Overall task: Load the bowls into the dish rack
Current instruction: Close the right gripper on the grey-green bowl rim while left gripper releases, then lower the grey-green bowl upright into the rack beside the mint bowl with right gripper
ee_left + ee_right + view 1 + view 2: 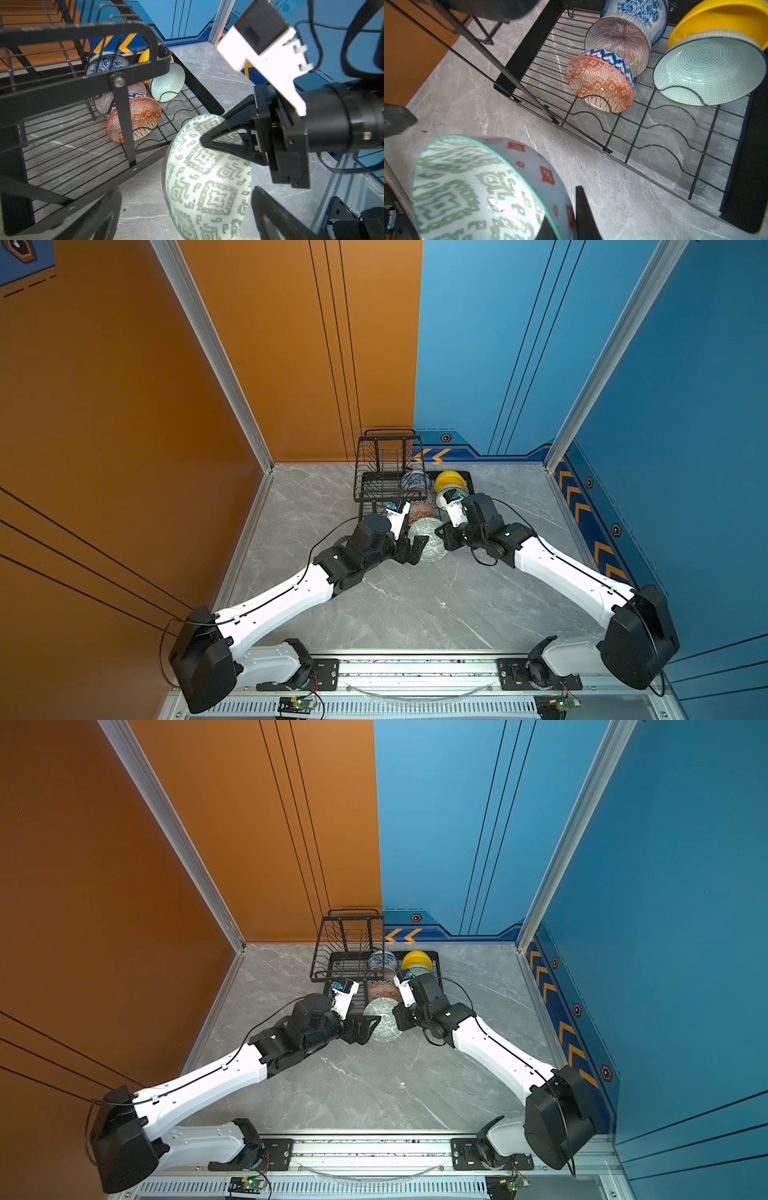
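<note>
- Nearest me, over the grey marbled bench (415,605), the green-white patterned bowl (207,182) is tipped on edge, its glossy hollow facing the left arm. I can't tell whether it touches the bench.
- The right end effector (439,536) pinches the bowl's rim, one finger inside the hollow. The left end effector (414,548) is spread wide to either side of the bowl, gripping nothing.
- Just beyond is the dish rack (517,68). Its empty wavy wire slots lie straight ahead of the bowl, so the right arm looks best placed.
- Farther in, glazed bowls lean in the slots: orange-white bowl (600,87), pinkish striped bowl (618,39), mint bowl (708,68), then blue floral bowl (639,10) and yellow bowl (716,18).
</note>
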